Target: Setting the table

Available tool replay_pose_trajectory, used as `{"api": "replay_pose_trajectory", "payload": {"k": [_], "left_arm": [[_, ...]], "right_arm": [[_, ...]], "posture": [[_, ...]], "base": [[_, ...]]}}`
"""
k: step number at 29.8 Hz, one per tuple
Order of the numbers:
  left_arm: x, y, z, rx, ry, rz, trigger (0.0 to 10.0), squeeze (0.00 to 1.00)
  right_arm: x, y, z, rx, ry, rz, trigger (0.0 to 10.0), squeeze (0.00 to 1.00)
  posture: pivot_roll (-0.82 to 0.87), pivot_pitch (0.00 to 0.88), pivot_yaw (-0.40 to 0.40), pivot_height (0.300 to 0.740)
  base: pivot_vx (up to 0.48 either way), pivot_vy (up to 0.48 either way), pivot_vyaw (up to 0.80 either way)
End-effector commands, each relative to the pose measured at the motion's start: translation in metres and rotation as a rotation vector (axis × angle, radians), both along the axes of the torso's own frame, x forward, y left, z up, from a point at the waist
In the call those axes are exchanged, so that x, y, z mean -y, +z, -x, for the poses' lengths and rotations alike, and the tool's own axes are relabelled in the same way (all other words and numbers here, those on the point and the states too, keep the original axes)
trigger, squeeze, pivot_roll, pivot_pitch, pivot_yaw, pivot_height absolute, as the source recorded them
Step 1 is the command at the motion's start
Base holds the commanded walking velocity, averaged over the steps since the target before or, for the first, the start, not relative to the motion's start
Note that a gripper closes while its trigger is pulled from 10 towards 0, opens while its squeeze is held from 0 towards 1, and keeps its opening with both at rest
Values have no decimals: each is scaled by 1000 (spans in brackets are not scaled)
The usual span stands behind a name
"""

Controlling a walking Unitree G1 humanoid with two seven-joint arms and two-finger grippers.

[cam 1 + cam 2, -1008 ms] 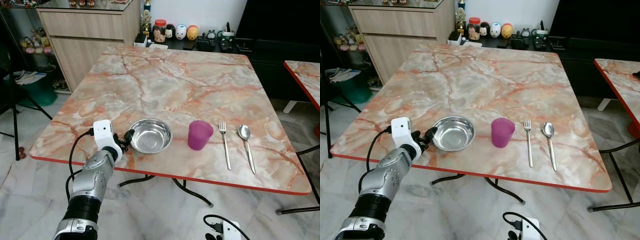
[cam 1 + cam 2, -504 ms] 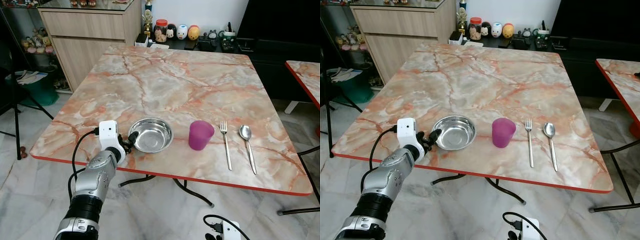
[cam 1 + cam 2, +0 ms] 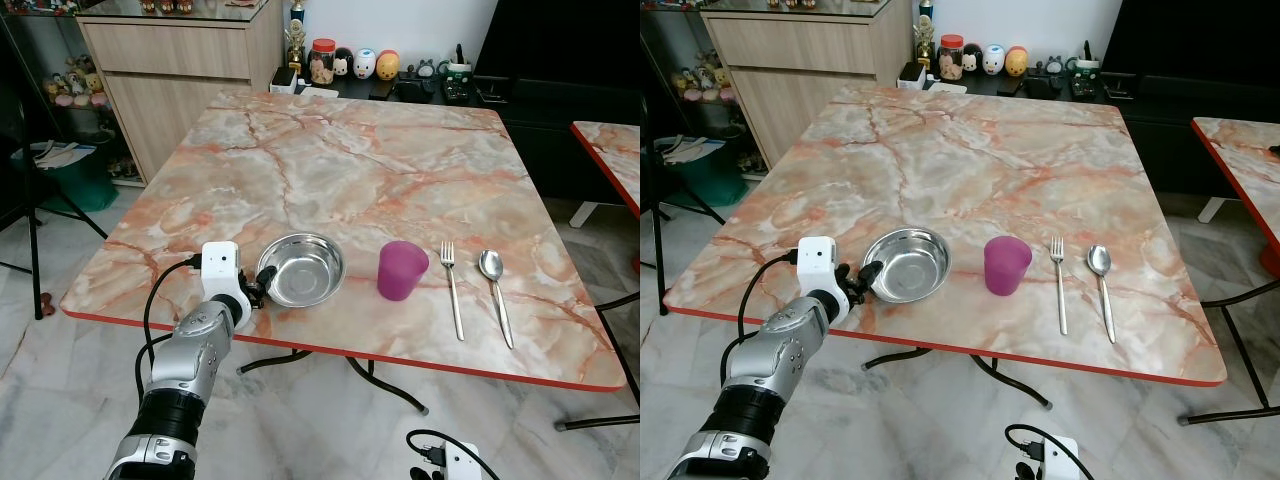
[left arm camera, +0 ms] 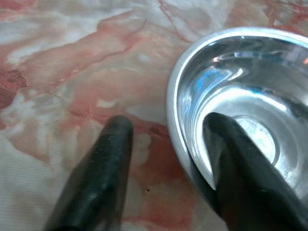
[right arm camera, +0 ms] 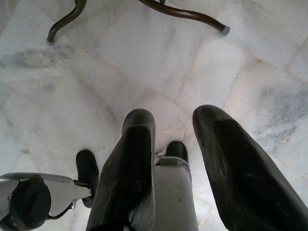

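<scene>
The left pincer (image 4: 166,144) stands open astride the rim of the shiny round steel bowl (image 3: 303,269), one finger inside, near the veined marble surface's (image 3: 350,160) front edge; a purple cup (image 3: 401,270) stands beside it

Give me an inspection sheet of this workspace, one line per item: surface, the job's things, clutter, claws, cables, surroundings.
Surface: marble-patterned table with a red edge.
Job's things: steel bowl, purple cup, fork and spoon in a row near the front edge, each apart from the next.
Clutter: nothing seen on the table beyond these.
Claws: left claw open astride the bowl's rim, one finger inside, one outside on the table; right claw open, hanging over the floor.
Cables: black cable looping along the left arm.
Surroundings: wooden cabinet, jars and figurines on a dark counter, a second table, marble floor.
</scene>
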State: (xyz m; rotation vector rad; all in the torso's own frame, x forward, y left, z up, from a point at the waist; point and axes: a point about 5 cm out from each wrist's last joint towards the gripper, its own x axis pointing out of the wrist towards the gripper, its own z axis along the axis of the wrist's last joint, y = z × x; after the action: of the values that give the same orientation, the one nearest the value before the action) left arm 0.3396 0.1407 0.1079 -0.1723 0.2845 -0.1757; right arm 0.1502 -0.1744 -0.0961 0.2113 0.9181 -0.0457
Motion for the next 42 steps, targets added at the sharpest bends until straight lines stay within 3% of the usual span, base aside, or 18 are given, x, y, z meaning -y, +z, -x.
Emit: {"api": "replay_pose_trajectory", "payload": {"k": [1, 30, 37, 39, 40, 41, 42], "left_arm": [[3, 4, -1, 7, -20, -17, 0, 0], [-3, 11, 4, 33, -14, 47, 0, 0], [-9, 16, 5, 90, 63, 187, 0, 0], [-10, 21, 5, 117, 86, 278, 0, 0], [-10, 26, 6, 150, 96, 369, 0, 0], [-10, 27, 6, 157, 98, 385, 0, 0], [-11, 28, 6, 166, 110, 411, 4471, 0]], "right_arm": [[0, 0, 0, -7, -14, -5, 10000, 0], [1, -1, 1, -11, -20, -2, 10000, 0], [1, -1, 1, -12, -20, 0, 10000, 0], [1, -1, 1, -12, -21, 0, 10000, 0], [2, -1, 1, -12, -22, 1, 10000, 0], [2, -1, 1, -12, -22, 2, 10000, 0], [2, -1, 1, -12, -22, 2, 10000, 0]], "posture": [[89, 0, -29, 740], [91, 0, -31, 740], [89, 0, -34, 740], [88, 0, -35, 740], [89, 0, -36, 740], [89, 0, -36, 740], [89, 0, -36, 740]], "base": [[0, 0, 0], [0, 0, 0], [0, 0, 0], [0, 0, 0], [0, 0, 0], [0, 0, 0], [0, 0, 0]]}}
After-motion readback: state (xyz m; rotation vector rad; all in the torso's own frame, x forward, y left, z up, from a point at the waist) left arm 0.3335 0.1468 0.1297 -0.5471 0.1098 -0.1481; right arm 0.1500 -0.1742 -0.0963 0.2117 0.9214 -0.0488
